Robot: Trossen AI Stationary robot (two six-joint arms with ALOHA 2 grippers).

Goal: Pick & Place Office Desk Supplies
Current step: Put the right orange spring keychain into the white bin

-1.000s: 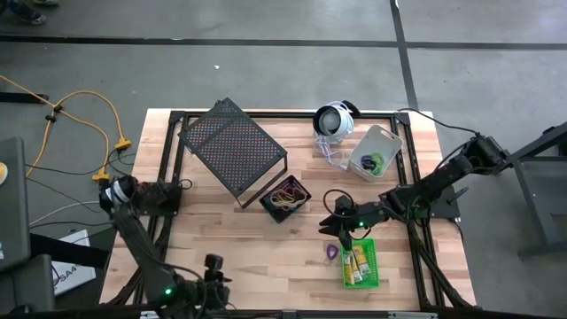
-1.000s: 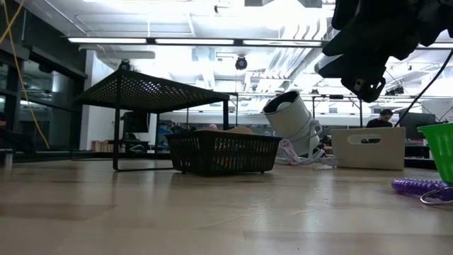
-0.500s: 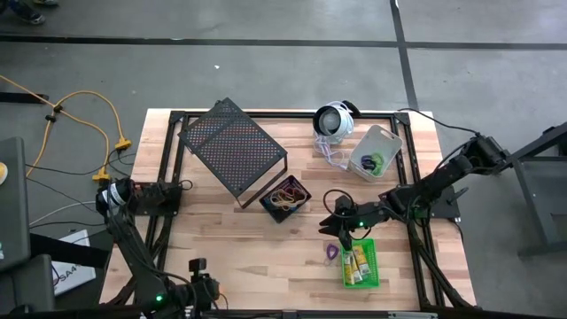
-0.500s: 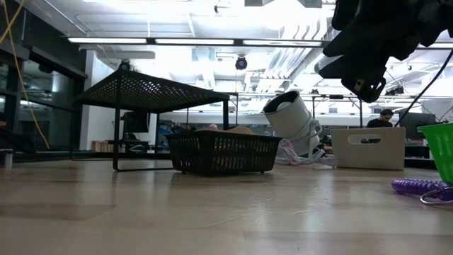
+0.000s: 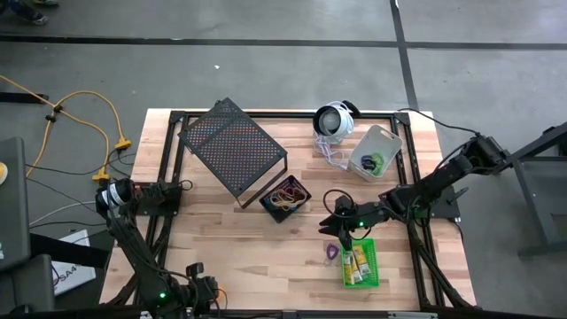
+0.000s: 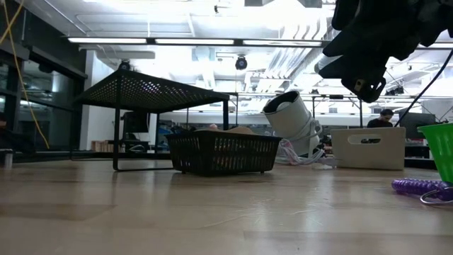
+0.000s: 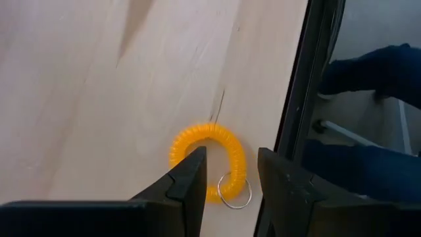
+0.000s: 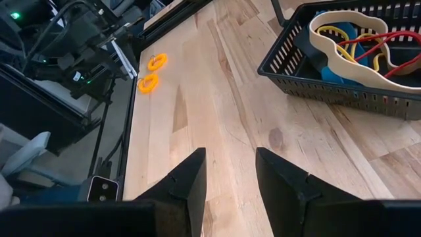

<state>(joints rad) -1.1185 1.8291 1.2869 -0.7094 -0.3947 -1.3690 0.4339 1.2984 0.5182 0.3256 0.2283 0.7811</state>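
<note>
An orange coiled loop [image 7: 205,150] with a metal ring lies flat on the wood by the table's near edge. My left gripper [image 7: 227,174] hangs open over it, pointing steeply down, one finger on either side of the loop's near arc. The right wrist view shows two orange loops [image 8: 152,72] beside the left arm [image 8: 79,52]. My right gripper [image 5: 339,227] waits open above the table, next to the green bin [image 5: 360,262] holding yellow pieces. A purple loop [image 5: 330,252] lies beside that bin. The black bin [image 5: 285,198] holds several elastic bands.
The large black mesh rack [image 5: 232,146] stands at the far left, with the black bin at its foot. A round white device [image 5: 334,120] and a grey bin [image 5: 374,152] sit at the far right. A dark frame rail [image 7: 299,112] runs along the near edge; a person's dark blue trouser legs show beyond it.
My left gripper has gone toward the table's near left corner and sunk lower, rolling about its own axis as it went. Its fingers have stayed open. The right arm and all things on the table have kept still.
</note>
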